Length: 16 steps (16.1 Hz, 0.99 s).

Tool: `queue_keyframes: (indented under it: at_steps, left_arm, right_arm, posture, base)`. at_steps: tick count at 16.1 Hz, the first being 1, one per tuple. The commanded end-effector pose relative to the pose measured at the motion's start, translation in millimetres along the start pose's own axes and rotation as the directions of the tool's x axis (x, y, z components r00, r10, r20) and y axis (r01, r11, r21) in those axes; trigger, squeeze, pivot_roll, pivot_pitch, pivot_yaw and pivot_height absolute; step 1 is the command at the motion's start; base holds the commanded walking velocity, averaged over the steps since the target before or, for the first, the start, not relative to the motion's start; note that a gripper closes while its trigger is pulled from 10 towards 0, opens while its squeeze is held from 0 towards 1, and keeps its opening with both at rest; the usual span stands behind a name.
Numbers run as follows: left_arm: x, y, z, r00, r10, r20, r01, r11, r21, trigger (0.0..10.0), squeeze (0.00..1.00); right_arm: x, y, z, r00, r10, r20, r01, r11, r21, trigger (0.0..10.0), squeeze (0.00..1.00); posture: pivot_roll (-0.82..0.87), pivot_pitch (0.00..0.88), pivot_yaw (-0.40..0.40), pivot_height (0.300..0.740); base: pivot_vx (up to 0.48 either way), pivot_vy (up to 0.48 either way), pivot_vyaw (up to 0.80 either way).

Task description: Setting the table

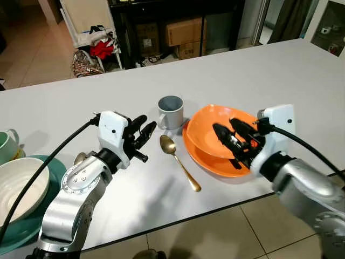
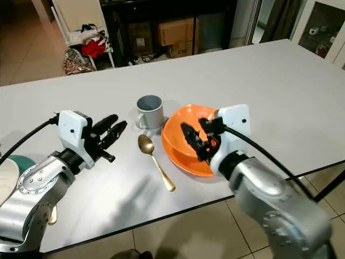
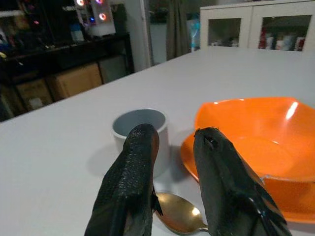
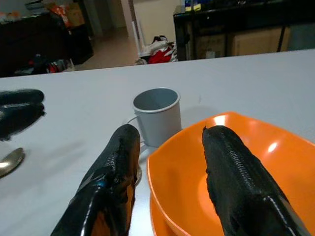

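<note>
An orange bowl (image 1: 215,129) is nested on an orange plate (image 1: 215,159) beside a grey mug (image 1: 171,111) and gold spoon (image 1: 178,154). The right gripper (image 1: 234,141), jaws parted and empty, could tip the bowl; the left gripper (image 1: 141,132), jaws narrowly apart, could knock the mug.

**Gloss and matt on a pale table**

Glossy orange bowl (image 1: 215,129) stacked on matching glossy plate (image 1: 207,159); polished gold-toned metal spoon (image 1: 178,154); matt grey mug (image 1: 171,111); smooth matt white tabletop (image 1: 269,75); textured black fingers (image 3: 130,187) on 2 brushed silver arms.
</note>
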<state>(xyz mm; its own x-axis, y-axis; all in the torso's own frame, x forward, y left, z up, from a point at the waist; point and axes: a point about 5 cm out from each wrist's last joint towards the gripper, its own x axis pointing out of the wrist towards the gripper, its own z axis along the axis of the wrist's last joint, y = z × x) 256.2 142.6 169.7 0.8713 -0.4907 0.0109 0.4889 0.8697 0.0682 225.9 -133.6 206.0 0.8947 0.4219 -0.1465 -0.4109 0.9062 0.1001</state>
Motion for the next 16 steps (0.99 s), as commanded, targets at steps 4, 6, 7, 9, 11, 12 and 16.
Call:
queue_keyframes:
  at_steps: [4, 6, 7, 9, 11, 12, 16]
  left_arm:
    - [-5.5, 4.1, 2, 0.999, 0.052, 0.009, -0.053, 0.998, 0.04, 10.0, 0.0]
    - [-2.4, 0.7, 2, 0.999, 0.041, 0.004, -0.041, 0.999, 0.029, 10.0, 0.0]
    - [1.9, 0.5, 7, 0.998, 0.055, 0.017, -0.056, 0.997, 0.045, 10.0, 0.0]
    - [5.6, 4.0, 14, 0.994, 0.103, 0.048, -0.105, 0.993, 0.053, 10.0, 0.0]
    - [9.4, 16.4, 29, 0.937, 0.293, 0.19, -0.306, 0.951, 0.041, 10.0, 0.0]
    - [10.8, 17.7, 26, 0.934, 0.313, 0.171, -0.323, 0.946, 0.031, 10.0, 0.0]
    - [17.4, 17.5, 27, 0.93, 0.311, 0.193, -0.321, 0.947, 0.018, 10.0, 0.0]
  right_arm:
    - [4.0, -0.5, -15, 0.999, 0.004, 0.052, 0.003, 0.992, -0.129, 10.0, 0.0]
    - [1.6, -6.1, -16, 0.994, -0.046, 0.095, 0.058, 0.989, -0.136, 10.0, 0.0]
    - [1.4, -10.8, -15, 0.99, -0.082, 0.117, 0.1, 0.984, -0.149, 10.0, 0.0]
    - [2.4, -13.0, -11, 0.983, -0.103, 0.154, 0.125, 0.981, -0.146, 10.0, 0.0]
    - [7.1, -12.5, -5, 0.97, -0.104, 0.22, 0.145, 0.973, -0.179, 10.0, 0.0]
    - [6.8, -15.9, -5, 0.965, -0.129, 0.228, 0.169, 0.972, -0.164, 10.0, 0.0]
    - [3.2, -28.0, -12, 0.951, -0.214, 0.222, 0.239, 0.966, -0.093, 10.0, 0.0]
  posture:
    - [0.05, 0.0, 0.091, 0.74]
    - [0.05, 0.0, 0.098, 0.74]
    - [0.05, 0.0, 0.092, 0.74]
    - [0.06, 0.0, 0.088, 0.74]
    - [0.05, 0.0, 0.085, 0.74]
    - [0.05, 0.0, 0.089, 0.74]
    - [0.01, 0.0, 0.1, 0.74]
  base:
    - [0.0, 0.0, 0.55]
    - [0.0, 0.0, 0.8]
    - [0.0, 0.0, 0.8]
    - [0.0, 0.0, 0.8]
    - [0.0, 0.0, 0.8]
    - [0.0, 0.0, 0.8]
    - [0.0, 0.0, 0.8]
